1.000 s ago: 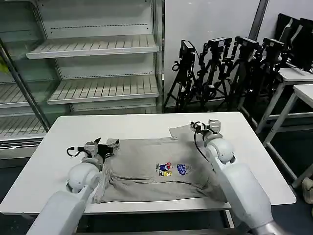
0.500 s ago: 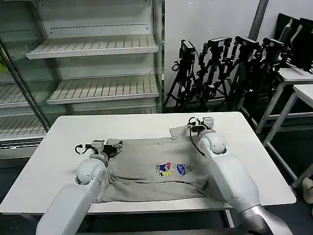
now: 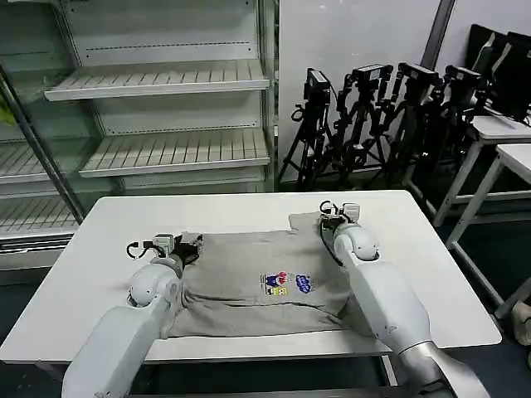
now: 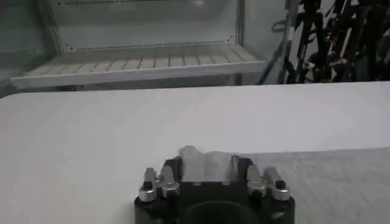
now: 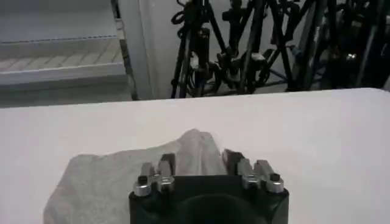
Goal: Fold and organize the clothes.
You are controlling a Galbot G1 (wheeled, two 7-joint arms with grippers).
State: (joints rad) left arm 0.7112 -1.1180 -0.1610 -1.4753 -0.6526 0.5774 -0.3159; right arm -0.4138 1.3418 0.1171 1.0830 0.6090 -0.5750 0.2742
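- Where the two arms lie over the T-shirt (image 3: 257, 278), its side edges and part of the near hem are covered, so the full outline cannot be traced in the head view.
- The right arm hides the shirt's right side and near right corner; the left arm covers the left side below the sleeve.
- In the left wrist view, the left gripper (image 4: 207, 167) has a small bunch of grey cloth pinched between its narrowly set fingers; the fingertips themselves are visible beside the fabric.
- In the right wrist view, the right gripper (image 5: 204, 159) has its fingers drawn close on a raised peak of the shirt, the tips again visible beside the cloth.
- The shirt lies on the white table (image 3: 241, 211), roughly central and toward the near edge, with bare tabletop on every side.
- Its long axis runs left to right across the table, with the chest print (image 3: 288, 283) facing up, right of the middle.
- The left gripper (image 3: 189, 245) sits at the far left corner of the shirt, the right gripper (image 3: 332, 217) at the far right corner, where a flap of cloth stands up.
- The near edge is rumpled and folded under itself; the exact lie of the sleeves is hard to make out.
- Shelves (image 3: 174, 149) and a row of tripods (image 3: 382, 116) stand behind the table.
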